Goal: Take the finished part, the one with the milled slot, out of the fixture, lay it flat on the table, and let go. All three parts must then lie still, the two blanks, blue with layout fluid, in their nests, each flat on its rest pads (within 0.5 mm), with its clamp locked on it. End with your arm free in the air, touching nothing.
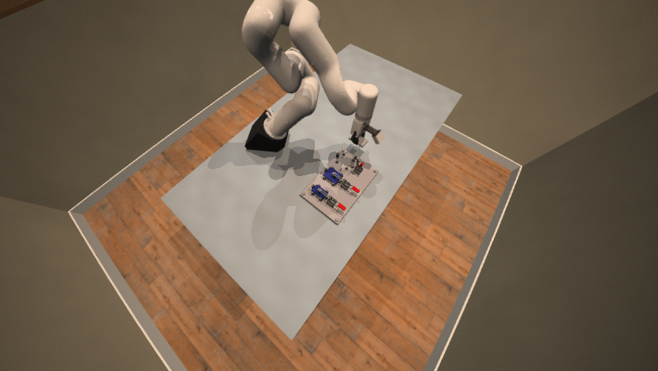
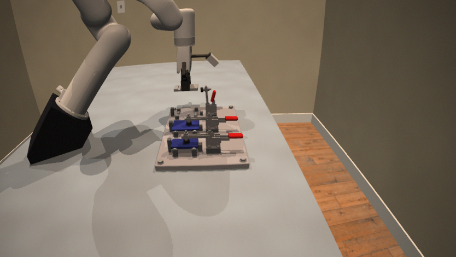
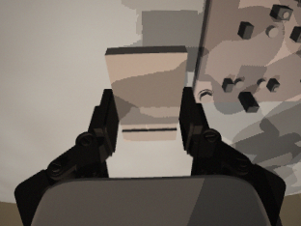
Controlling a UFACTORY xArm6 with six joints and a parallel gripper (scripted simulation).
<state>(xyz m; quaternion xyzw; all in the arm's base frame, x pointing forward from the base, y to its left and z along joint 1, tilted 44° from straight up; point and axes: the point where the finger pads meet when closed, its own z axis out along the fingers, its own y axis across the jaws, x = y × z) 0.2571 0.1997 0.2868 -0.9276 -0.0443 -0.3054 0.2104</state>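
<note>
My gripper [image 1: 357, 140] [image 2: 185, 88] [image 3: 148, 101] is shut on the finished part [image 2: 193, 86] [image 3: 145, 77], a pale flat plate with a dark slot line in the wrist view. It holds the part level above the table, beyond the fixture's far end. Two blue blanks [image 1: 330, 174] [image 1: 315, 190] [image 2: 175, 124] [image 2: 176, 144] sit in the near and middle nests under lowered clamp arms, their red handles [image 2: 231, 118] [image 2: 235, 135] lying flat. The far nest is empty; its clamp [image 2: 210, 109] stands open, handle up. Pad contact under the blanks is hidden.
The fixture plate [image 1: 315, 204] [image 2: 197, 163] [image 3: 217, 53] has upright pins and corner bolts. The raised clamp arm stands near the gripper's right in the exterior view. The grey table [image 1: 257, 202] [image 2: 271, 207] extends past the fixture; the robot's black base [image 2: 58, 134] is at left.
</note>
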